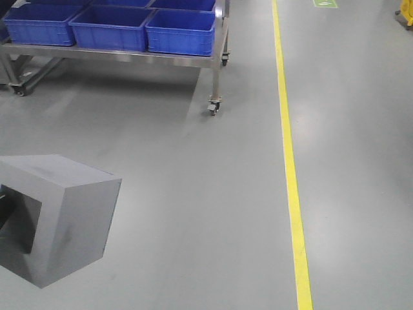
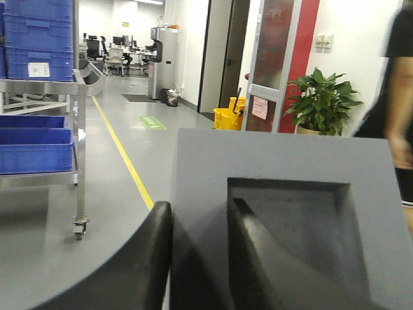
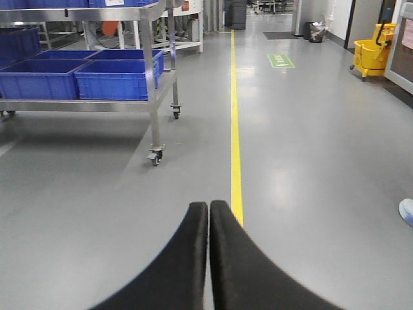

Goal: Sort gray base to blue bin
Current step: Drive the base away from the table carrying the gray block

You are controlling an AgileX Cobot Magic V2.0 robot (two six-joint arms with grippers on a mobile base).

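Note:
The gray base [image 1: 61, 216] is held up in the air at the lower left of the front view, its square recess facing left. In the left wrist view the gray base [image 2: 284, 168] fills the lower right. My left gripper [image 2: 201, 223] is shut on its wall, one finger outside and one inside the recess. My right gripper [image 3: 209, 213] is shut and empty, pointing over the floor. Several blue bins [image 1: 181, 31] stand on a wheeled steel cart [image 1: 216, 71] at the far left; they also show in the right wrist view [image 3: 116, 79].
A yellow floor line [image 1: 288, 155] runs front to back on the right. A yellow mop bucket [image 3: 371, 55] stands far right. A person [image 2: 400, 103] stands at the right edge of the left wrist view, beside a potted plant [image 2: 322, 100].

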